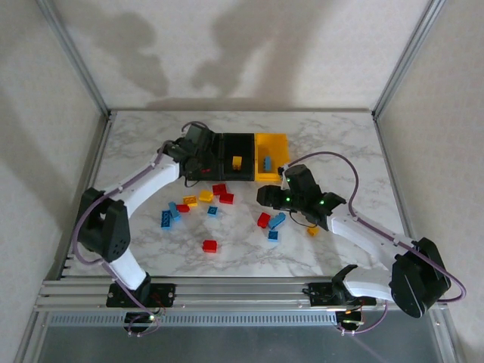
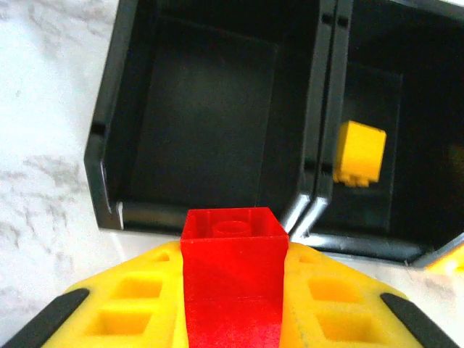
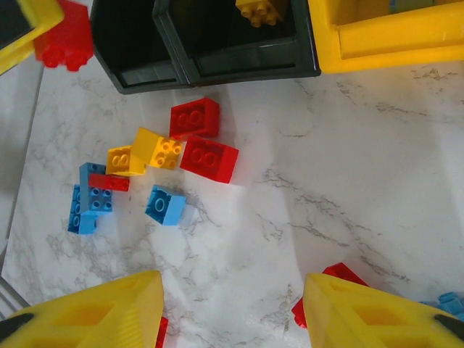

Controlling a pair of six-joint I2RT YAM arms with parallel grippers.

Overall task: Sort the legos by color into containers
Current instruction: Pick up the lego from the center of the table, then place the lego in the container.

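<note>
Clamping red lego (image 2: pixel 233 239) in left gripper (image 2: pixel 233 290); holding right gripper (image 3: pixel 232 312) part-open, empty. Next: advance 12 o'clock, drop into empty black bin (image 2: pixel 109 145).

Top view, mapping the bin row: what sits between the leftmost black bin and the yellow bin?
A second black bin holding one yellow brick, in the top view.

White arm links (image 1: pixel 144 185), black joints (image 1: pixel 106 231), purple cables (image 1: pixel 340 155), yellow jaws, green lights (image 1: pixel 287 200).
</note>
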